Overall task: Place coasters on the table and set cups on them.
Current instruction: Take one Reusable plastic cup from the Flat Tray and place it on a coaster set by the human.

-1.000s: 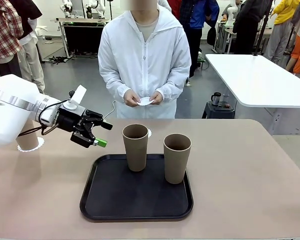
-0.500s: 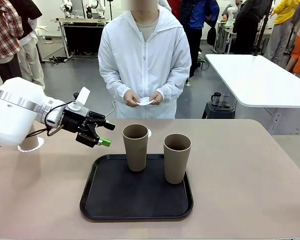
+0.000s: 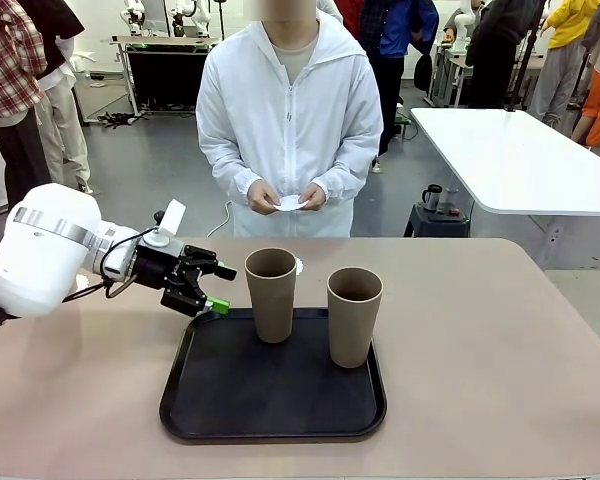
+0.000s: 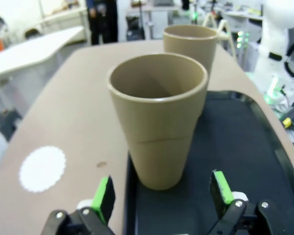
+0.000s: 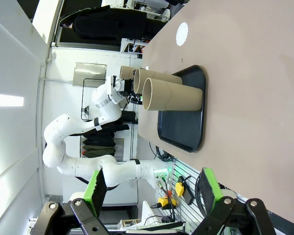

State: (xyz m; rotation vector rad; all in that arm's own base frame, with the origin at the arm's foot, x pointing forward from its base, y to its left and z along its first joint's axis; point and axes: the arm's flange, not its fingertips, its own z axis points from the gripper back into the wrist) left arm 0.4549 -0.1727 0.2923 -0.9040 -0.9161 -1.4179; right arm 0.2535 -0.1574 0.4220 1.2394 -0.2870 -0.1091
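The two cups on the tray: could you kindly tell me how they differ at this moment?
The left cup stands farther back on the tray, toward the person; the right cup stands nearer the robot. The open left pincer is close beside the left cup and lined up on it; no pincer is near the right cup. Both are tan, upright, tapered and without handles.

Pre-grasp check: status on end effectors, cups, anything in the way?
Left end effector open, level with left cup, not touching. Right end effector open, empty. Second cup beside it, both upright on tray; bare coaster beside tray. Path clear.
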